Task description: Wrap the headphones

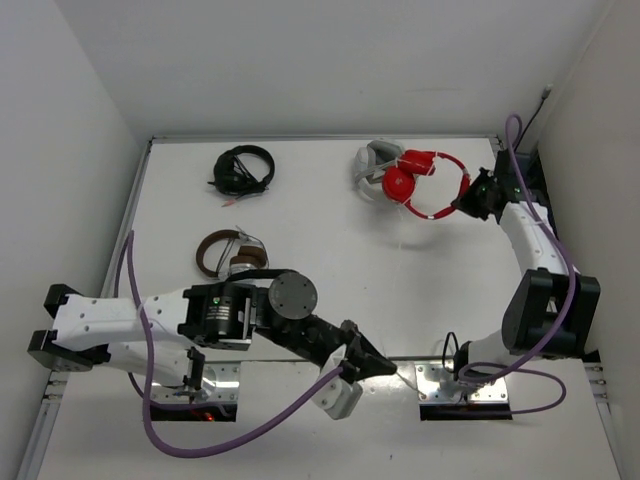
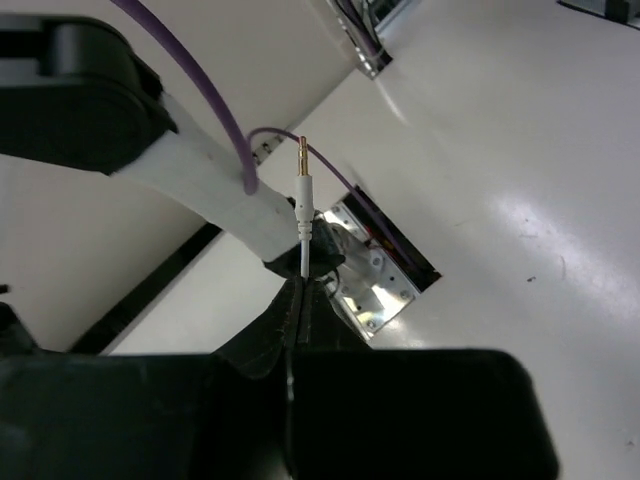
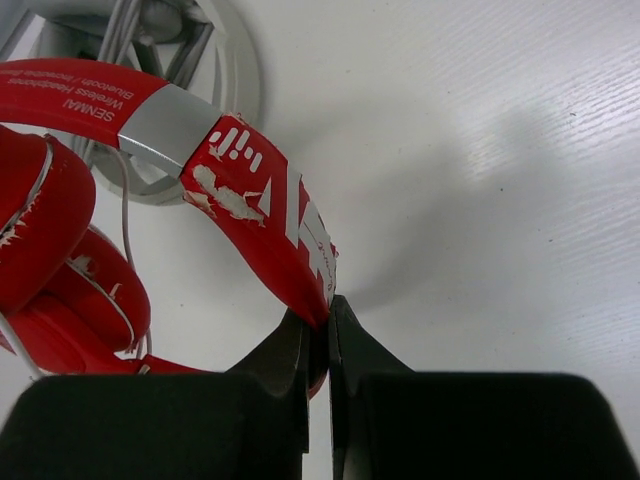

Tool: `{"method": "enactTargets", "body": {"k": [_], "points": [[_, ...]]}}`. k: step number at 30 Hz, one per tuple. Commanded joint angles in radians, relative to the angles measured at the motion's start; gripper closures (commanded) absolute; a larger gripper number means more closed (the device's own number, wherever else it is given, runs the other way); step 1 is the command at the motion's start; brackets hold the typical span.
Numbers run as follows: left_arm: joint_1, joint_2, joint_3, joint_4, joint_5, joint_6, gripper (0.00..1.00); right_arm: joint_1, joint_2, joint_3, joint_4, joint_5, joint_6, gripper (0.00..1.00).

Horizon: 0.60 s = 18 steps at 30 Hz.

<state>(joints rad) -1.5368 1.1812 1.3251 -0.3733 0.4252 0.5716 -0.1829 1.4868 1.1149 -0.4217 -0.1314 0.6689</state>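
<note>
Closest, by the front edge of the white table [image 1: 320, 240], the left tool [image 2: 298, 290] is clenched on the thin white cable [image 2: 304, 235] of the headphones. It grips just below the gold-tipped plug [image 2: 303, 160], which sticks up past the fingertips in the left wrist view. In the overhead view the cable is too thin to follow across the table. A little farther back on the left, brown-and-silver headphones [image 1: 228, 252] lie beside the left arm. Toward the far right corner are the glossy red headphones [image 1: 420, 175]. The right tool [image 1: 465, 202] is clamped on their red headband [image 3: 270, 210], with the round red earcups [image 3: 40, 220] on the side away from the tool. A grey-white headset [image 1: 372, 165] lies just beside the earcups, seemingly touching them. Black headphones [image 1: 243, 170] lie far left, well apart.
</note>
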Motion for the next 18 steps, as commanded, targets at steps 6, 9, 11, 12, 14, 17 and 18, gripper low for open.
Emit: {"method": "enactTargets", "body": {"k": [6, 9, 11, 12, 14, 17, 18], "points": [[-0.028, 0.014, 0.206, 0.062, -0.046, 0.047, 1.0, 0.023, -0.019, -0.058, 0.129, 0.024, -0.022, 1.0], [-0.028, 0.023, 0.262, 0.062, -0.081, 0.059, 1.0, 0.046, -0.039, -0.081, 0.152, 0.033, -0.043, 1.0], [-0.028, 0.037, 0.301, 0.073, -0.112, 0.068, 1.0, 0.056, -0.039, -0.095, 0.152, 0.024, -0.055, 1.0], [-0.028, 0.047, 0.312, 0.082, -0.124, 0.068, 1.0, 0.075, -0.052, -0.107, 0.152, 0.024, -0.055, 1.0], [-0.028, 0.058, 0.324, 0.131, -0.188, 0.048, 1.0, 0.095, -0.077, -0.131, 0.152, 0.024, -0.084, 1.0], [0.01, 0.083, 0.341, 0.184, -0.233, 0.033, 1.0, 0.144, -0.135, -0.167, 0.161, 0.013, -0.107, 1.0], [0.01, 0.083, 0.35, 0.206, -0.253, 0.033, 1.0, 0.158, -0.151, -0.176, 0.161, 0.013, -0.127, 1.0]]}}
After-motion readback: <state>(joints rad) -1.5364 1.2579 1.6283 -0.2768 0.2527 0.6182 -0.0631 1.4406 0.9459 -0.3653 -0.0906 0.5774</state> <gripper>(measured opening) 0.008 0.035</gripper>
